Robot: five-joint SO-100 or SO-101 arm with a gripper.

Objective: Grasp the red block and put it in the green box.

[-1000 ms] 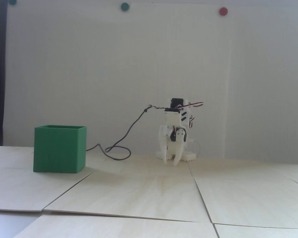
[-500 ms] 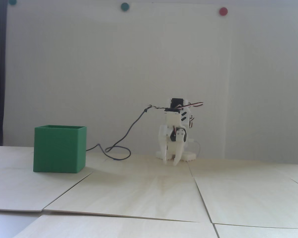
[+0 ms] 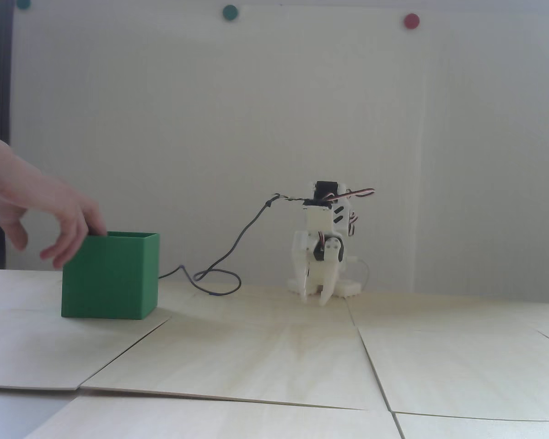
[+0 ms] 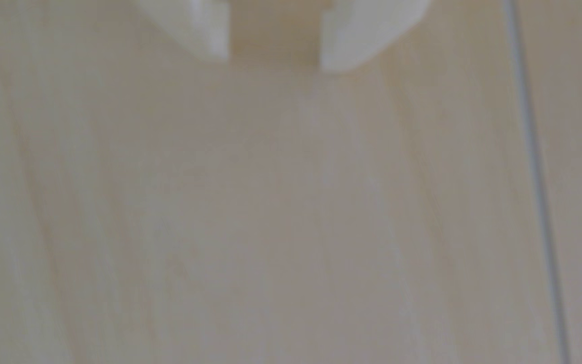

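I see the wood table w/ the green box at left of fixed view, a person's hand on its rim. Gripper tips-down near table, spread apart, nothing between. Red block not visible.

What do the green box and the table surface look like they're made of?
Green box: probably plastic, maybe 3D-printed; matte, thin walls, uniform colour. Table: looks like pale plywood panels; faint grain and seams between sheets, dull finish. The red block is not visible.
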